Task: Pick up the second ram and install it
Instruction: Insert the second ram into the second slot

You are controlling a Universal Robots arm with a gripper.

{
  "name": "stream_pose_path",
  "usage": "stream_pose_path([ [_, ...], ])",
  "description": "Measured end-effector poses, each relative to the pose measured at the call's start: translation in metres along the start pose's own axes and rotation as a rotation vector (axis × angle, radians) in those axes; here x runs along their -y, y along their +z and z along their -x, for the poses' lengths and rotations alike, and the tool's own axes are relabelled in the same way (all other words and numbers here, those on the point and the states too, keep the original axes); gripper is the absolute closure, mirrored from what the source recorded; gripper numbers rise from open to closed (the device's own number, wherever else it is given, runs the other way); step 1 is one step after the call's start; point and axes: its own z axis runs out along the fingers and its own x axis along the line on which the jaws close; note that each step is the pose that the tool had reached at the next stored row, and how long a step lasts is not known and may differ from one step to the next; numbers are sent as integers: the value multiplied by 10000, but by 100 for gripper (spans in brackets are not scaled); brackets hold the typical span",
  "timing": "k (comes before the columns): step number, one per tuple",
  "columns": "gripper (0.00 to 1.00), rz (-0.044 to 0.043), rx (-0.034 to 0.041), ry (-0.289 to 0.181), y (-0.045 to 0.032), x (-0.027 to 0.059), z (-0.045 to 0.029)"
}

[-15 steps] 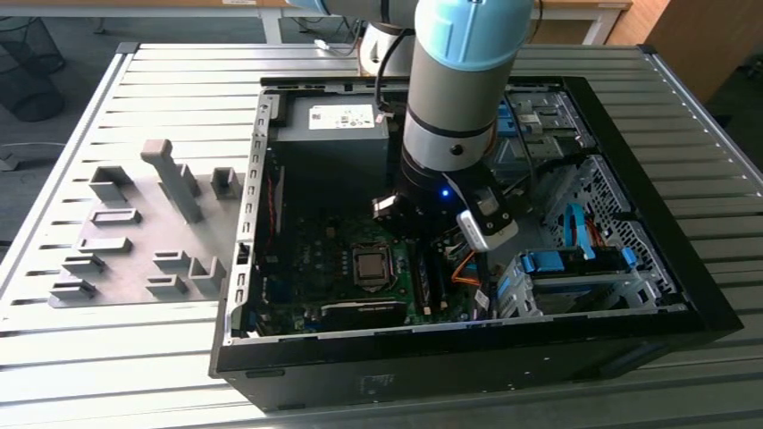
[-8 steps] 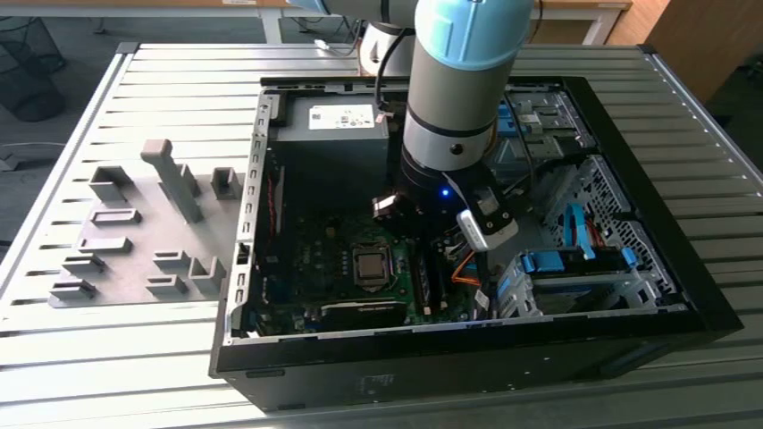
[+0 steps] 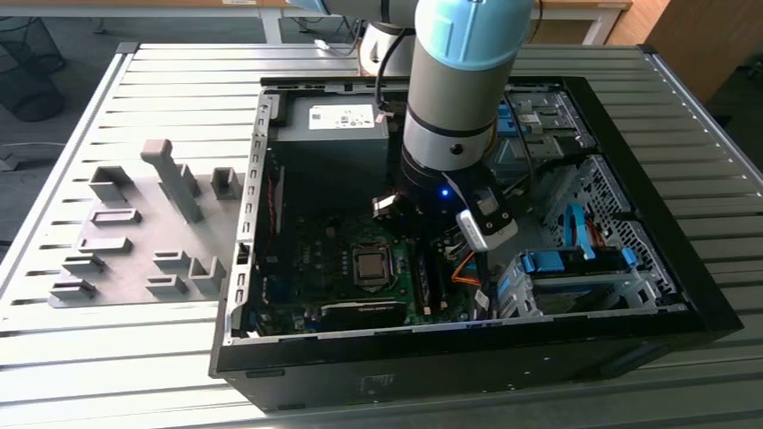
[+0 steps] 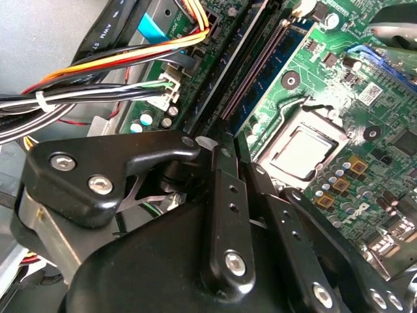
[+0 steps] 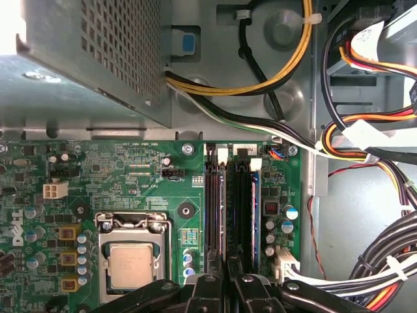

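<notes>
**End effector low over the memory slots inside the open computer case**

The end effector [image 5: 228,287] hangs inside the open computer case [image 3: 667,192], just above the motherboard [image 5: 130,176]. In both wrist views its black fingers [image 4: 225,195] stand pressed close together, almost touching, over the row of long memory slots [image 5: 214,215]. Whether a thin board is pinched between them I cannot tell.

The second ram [image 5: 255,218] appears as a thin edge standing upright in the slot on the side of the row nearer the processor socket [image 5: 133,257]; its lower end runs under the fingers. In the second wrist view its blue side [image 4: 277,68] lies along the slots.

Beyond the slots, bundles of yellow, orange, black and white cables [image 5: 365,140] cross the case floor, and the perforated metal power supply [image 5: 98,59] sits at the far end. In the exterior view, blue drive-bay latches [image 3: 570,261] sit to the right, and a grey fixture tray [image 3: 143,228] lies on the slatted surface [image 3: 107,357] to the left.
</notes>
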Motion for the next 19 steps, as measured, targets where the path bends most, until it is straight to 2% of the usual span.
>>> stream_pose_path([
  [19,86,-2,-3,5,40,-10,0],
])
